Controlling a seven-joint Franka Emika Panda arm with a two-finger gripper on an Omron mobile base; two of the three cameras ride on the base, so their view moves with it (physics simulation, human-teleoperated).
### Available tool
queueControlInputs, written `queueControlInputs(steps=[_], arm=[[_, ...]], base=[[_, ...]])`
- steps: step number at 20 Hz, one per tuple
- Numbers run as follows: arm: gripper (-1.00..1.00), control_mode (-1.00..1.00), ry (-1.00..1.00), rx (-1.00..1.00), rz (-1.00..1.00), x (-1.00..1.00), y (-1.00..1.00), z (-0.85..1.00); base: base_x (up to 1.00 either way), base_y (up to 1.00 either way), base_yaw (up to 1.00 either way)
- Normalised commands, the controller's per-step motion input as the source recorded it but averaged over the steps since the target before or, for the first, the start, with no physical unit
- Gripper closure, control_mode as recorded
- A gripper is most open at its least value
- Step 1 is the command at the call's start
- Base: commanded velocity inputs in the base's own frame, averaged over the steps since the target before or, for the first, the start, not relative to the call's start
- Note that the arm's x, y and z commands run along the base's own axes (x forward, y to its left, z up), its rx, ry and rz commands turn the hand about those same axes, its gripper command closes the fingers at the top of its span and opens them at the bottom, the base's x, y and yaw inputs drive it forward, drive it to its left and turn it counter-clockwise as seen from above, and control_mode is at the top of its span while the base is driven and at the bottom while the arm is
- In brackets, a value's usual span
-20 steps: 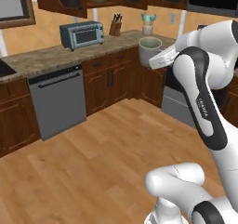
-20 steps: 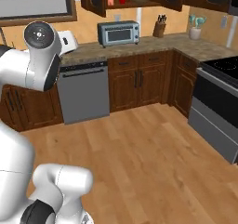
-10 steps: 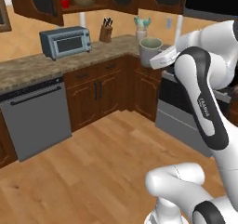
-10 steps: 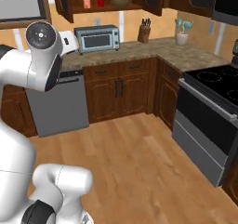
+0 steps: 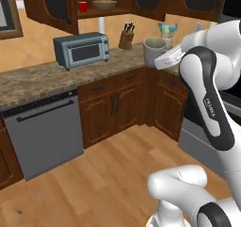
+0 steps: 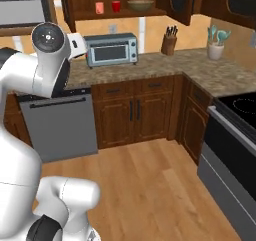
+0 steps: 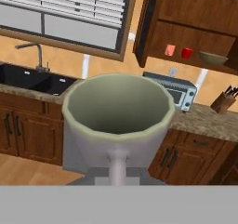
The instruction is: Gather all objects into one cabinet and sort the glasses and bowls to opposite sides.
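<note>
My gripper (image 5: 161, 60) is shut on the grey mug (image 5: 154, 51), held high in front of the arm. In the hand view the grey mug (image 7: 116, 118) looms close, mouth facing the camera, its handle toward the fingers, which are hidden. The dark brown cabinet (image 6: 80, 0) stands open above the counter. On its shelf, left to right, are a salmon-pink cup (image 6: 99, 8), a red cup (image 6: 116, 6) and the wide tan bowl (image 6: 140, 5). The hand view shows the same row: salmon-pink cup (image 7: 170, 50), red cup (image 7: 186, 53), bowl (image 7: 213, 58).
A grey toaster oven (image 6: 111, 49) sits on the stone counter (image 6: 150, 67) below the cabinet, with a knife block (image 6: 169, 44) and utensil jar (image 6: 216, 47) to its right. A dishwasher (image 5: 44, 136) stands under the counter, a stove (image 6: 240, 115) at the right, a sink (image 7: 32, 81) further left.
Both base views have shifted as the base drove: the counter and open cabinet now stand nearer. The arm keeps its pose, the mug still in the gripper.
</note>
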Motion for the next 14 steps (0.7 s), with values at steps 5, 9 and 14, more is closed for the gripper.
queueControlInputs(steps=[5, 9, 14], arm=[[1.00, 1.00, 0.00, 0.00, 0.00, 0.00, 0.00, 0.00], [1.00, 1.00, 0.00, 0.00, 0.00, 0.00, 0.00, 0.00], [1.00, 1.00, 0.00, 0.00, 0.00, 0.00, 0.00, 0.00]], base=[[0.96, 0.00, 0.26], [0.84, -0.02, 0.18], [0.69, -0.25, 0.11]])
